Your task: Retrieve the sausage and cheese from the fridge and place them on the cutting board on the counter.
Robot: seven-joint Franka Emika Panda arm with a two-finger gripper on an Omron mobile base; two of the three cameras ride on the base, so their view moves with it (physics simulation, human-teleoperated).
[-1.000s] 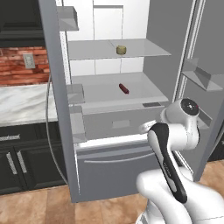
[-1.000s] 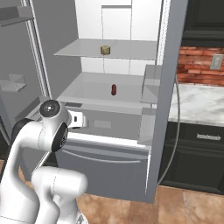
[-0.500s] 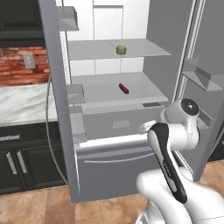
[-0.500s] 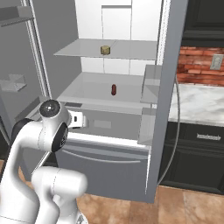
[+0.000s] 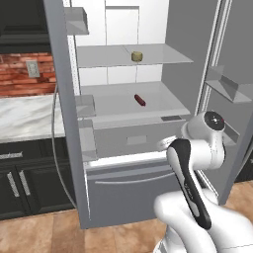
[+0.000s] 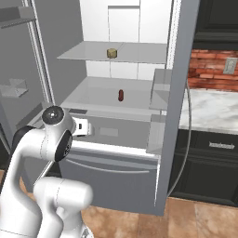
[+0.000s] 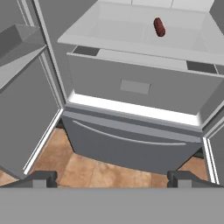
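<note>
Nothing has moved since the earlier frame: our arm and the food sit just where they were. We see the fridge with both doors wide open. The sausage lies on the middle shelf, near its middle, and the cheese sits on the shelf above it, a bit nearer the front. Our gripper hangs low in front of the closed drawer, with its fingers as wide apart as they go and nothing between them. The counter is off to the left (we cannot see the cutting board from here).

What could go wrong? We think the sausage may roll away if a finger bumps it, because it is round. Our arm could also knock the shelf edge or a door on the way up and in.
</note>
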